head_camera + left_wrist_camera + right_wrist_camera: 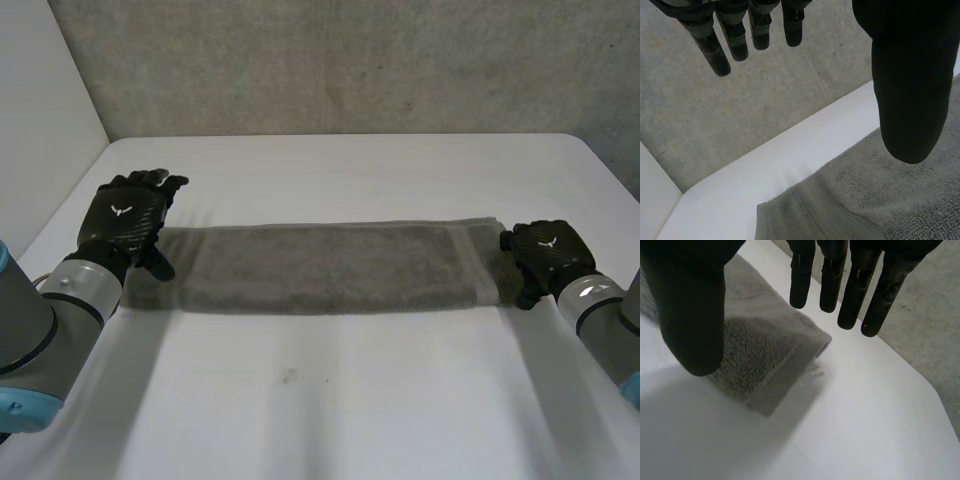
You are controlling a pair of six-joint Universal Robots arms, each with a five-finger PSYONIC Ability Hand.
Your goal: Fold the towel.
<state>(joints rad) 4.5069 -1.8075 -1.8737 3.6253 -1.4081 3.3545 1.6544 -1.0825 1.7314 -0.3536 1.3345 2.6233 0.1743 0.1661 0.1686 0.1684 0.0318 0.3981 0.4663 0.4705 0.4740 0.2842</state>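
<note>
Grey arms (35,315), black hands
Left hand (125,215) at 9 o'clock, right hand (545,250) at 3 o'clock: white emblem on each, silver wrist cuffs, light-blue caps (20,412).

The right robot hand (695,315) hovers, fingers straight, above the folded towel's (760,370) end on the white table (865,430).

No words readable; white emblem (121,210) on left hand (130,224) and right hand (545,254).

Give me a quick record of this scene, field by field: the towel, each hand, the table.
towel: grey, folded into a long strip, lying flat across the table
left hand: open, at the towel's left end, holding nothing
right hand: open, at the towel's right end, holding nothing
table: white
</note>
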